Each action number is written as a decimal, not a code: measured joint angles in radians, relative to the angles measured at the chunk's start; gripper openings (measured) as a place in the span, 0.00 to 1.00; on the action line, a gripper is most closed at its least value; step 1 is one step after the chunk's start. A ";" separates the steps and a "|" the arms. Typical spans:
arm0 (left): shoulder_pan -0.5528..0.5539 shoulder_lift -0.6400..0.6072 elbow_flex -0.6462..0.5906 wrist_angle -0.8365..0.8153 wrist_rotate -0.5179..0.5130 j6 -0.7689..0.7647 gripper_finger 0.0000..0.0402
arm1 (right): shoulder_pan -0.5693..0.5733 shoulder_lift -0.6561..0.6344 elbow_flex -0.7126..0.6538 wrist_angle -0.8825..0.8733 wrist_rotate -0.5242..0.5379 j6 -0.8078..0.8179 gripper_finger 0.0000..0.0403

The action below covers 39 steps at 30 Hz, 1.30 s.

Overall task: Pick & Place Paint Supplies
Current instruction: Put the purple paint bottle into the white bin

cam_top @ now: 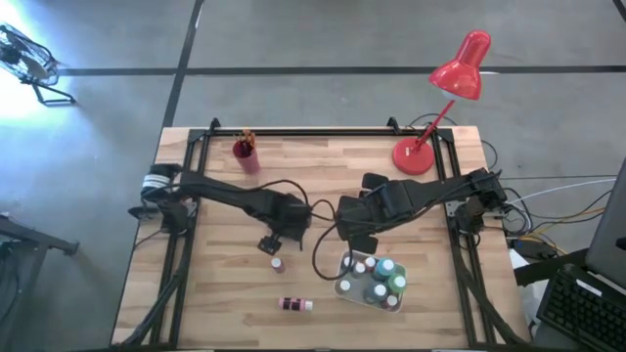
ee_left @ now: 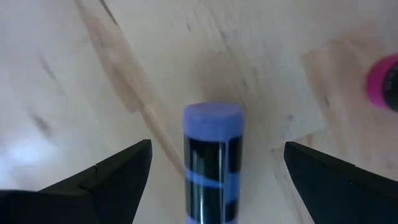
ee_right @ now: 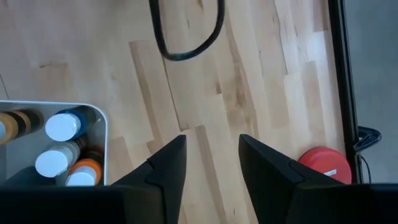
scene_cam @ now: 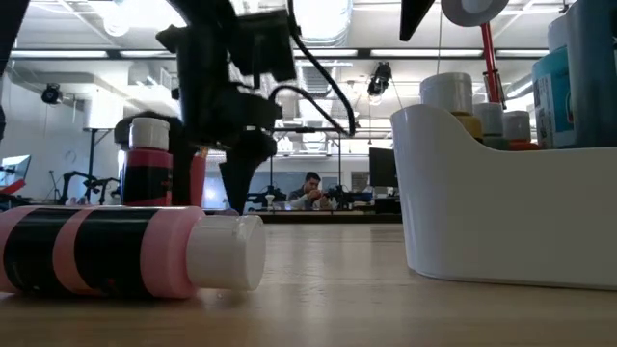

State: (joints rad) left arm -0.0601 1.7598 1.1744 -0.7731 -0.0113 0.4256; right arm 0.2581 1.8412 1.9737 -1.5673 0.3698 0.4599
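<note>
High view: we see the left arm reaching in from the table's [cam_top: 215,323] left edge toward centre, its left gripper [cam_top: 271,242] pointing down over a small upright paint bottle [cam_top: 277,264]. Left wrist view has that gripper's fingers [ee_left: 106,180] spread wide w/ a purple bottle [ee_left: 210,162] standing between them, untouched on both sides; nothing gripped. A pink bottle end shows near it.

Right arm comes in from the right edge, elbow bent, right gripper [cam_top: 360,242] just above the white bin [cam_top: 342,287] of bottles [cam_top: 381,279]. Right wrist view: its fingers [ee_right: 163,171] are partly apart over bare wood, empty, w/ the bin [ee_right: 102,134] beside them.

A pink-and-black bottle [cam_top: 294,304] lies on its side near the front edge, apart from the bin. A red cup [cam_top: 245,154] at the back prob. holds brushes; too small to be sure. Red lamp [cam_top: 445,98] at back right.

Low view: lying bottle [scene_cam: 125,253] close up, black bands, no readable text. A person [scene_cam: 310,191] sits far off in the room.
</note>
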 joint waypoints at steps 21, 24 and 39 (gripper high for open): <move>0.004 0.064 -0.001 0.049 -0.014 -0.087 0.55 | 0.001 0.000 -0.020 -0.002 -0.001 -0.004 0.20; 0.004 0.064 -0.002 0.036 -0.014 -0.088 0.45 | 0.001 0.000 -0.031 -0.003 -0.001 -0.004 0.19; 0.009 -0.069 -0.006 0.075 -0.013 -0.191 0.26 | 0.012 -0.049 -0.074 -0.003 -0.003 0.021 0.22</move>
State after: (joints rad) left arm -0.0510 1.6909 1.1683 -0.6979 -0.0239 0.2351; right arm 0.2699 1.7923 1.8996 -1.5700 0.3664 0.4813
